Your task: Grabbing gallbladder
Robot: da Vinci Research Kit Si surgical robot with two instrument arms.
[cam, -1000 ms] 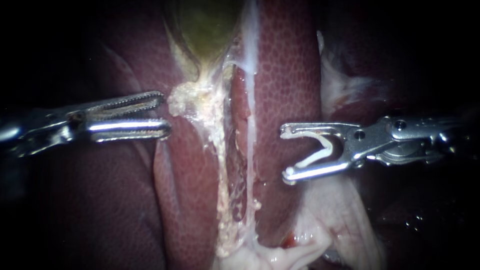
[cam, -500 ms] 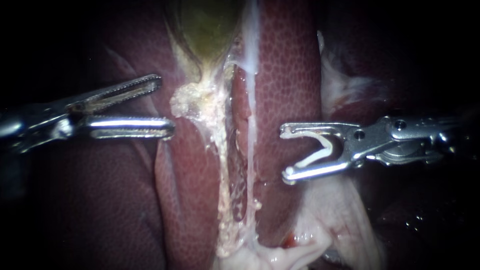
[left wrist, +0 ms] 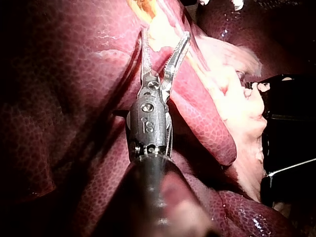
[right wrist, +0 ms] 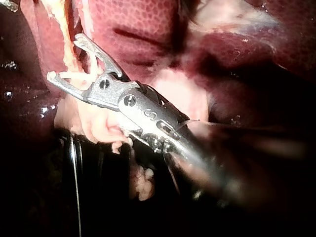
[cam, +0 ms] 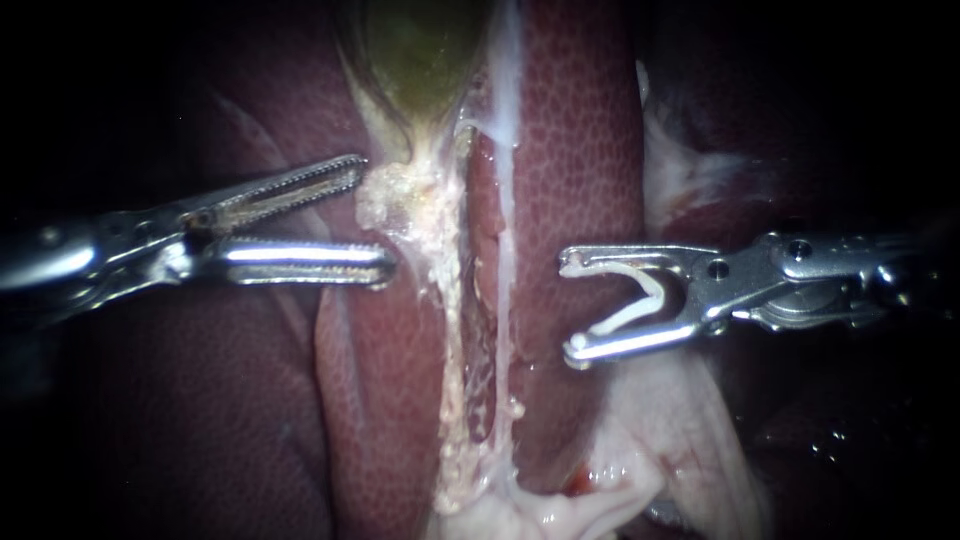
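Observation:
The greenish gallbladder [cam: 415, 50] lies at the top between liver lobes and narrows into a pale yellowish lump [cam: 400, 195]. My left instrument [cam: 372, 216] has its jaws open around that lump. The toothed upper jaw touches the lump's edge; the lower jaw lies below it with a gap. In the left wrist view the left instrument [left wrist: 165, 42] straddles the same pale tissue [left wrist: 160, 34]. My right instrument [cam: 571, 306] hovers over the liver to the right of the strand, holding a white V-shaped clip [cam: 645, 295] that lies against both jaws. The right wrist view shows this instrument [right wrist: 65, 58] and its clip [right wrist: 81, 76].
Dark red liver [cam: 570, 150] surrounds the field. A crumbly pale strand [cam: 455, 350] runs down from the lump beside a thin whitish band [cam: 503, 230]. Loose pale fatty tissue [cam: 650, 440] lies at the lower right, under the right instrument.
My left instrument has moved right, and its jaws have spread wider until they flank the pale lump. The right instrument and its clip have not moved.

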